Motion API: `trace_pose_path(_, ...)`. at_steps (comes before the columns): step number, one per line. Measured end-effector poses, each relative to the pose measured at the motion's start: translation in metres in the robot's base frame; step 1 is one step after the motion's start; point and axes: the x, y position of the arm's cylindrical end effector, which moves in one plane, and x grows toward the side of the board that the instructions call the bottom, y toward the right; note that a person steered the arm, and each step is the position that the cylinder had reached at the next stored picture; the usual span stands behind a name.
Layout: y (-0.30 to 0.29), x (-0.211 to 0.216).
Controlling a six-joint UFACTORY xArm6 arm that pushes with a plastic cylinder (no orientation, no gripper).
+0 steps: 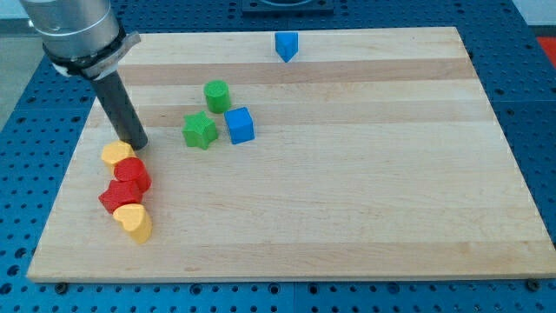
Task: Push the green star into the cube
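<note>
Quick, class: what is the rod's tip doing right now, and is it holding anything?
My tip: no gripper, holding nothing; it is beside the yellow block, to the view's left of the green star.

Green star: a small green star-shaped block (200,130), lying flat on the wooden board, left of centre.
Blue cube: a small blue cube-shaped block (240,125), just beside the star on the view's right (a narrow gap shows between them), sitting slightly turned.
</note>
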Motion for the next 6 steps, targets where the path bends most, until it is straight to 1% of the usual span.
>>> trace_pose_path(1,0.0,0.02)
trace_pose_path(2,0.0,0.019)
trace_pose_path(3,0.0,0.0)
trace_pose_path(5,0.004,-0.019)
trace_pose_path(6,0.019,-0.037)
